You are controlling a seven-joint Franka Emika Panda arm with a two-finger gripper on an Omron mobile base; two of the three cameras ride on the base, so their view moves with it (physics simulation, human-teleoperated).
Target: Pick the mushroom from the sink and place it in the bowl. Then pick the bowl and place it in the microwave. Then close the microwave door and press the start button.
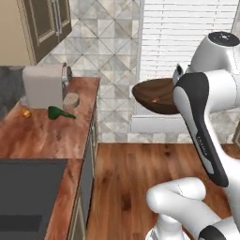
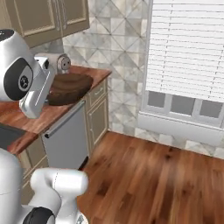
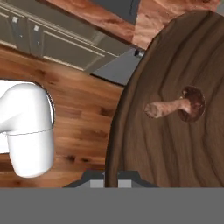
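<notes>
Gripper (image 3: pixel 111 177) pinches the rim of the wooden bowl (image 3: pixel 183 144), fingers clamped tight, bowl lifted clear above the wood floor (image 1: pixel 126 178). The mushroom (image 3: pixel 178 105) lies inside it. Beyond, the counter (image 1: pixel 47 136) carries a white appliance.

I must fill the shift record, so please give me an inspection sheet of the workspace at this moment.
Surface: reddish wood counter along the left; wood plank floor beside it.
Job's things: bowl lifted off the counter, in the air over the floor; mushroom lying inside it.
Clutter: white appliance, green object, small orange item and pale round item on the counter.
Grippers: gripper with jaws shut on the bowl rim.
Cables: nothing seen.
Surroundings: tiled wall, window blinds, wall cabinets, base cabinets.
</notes>
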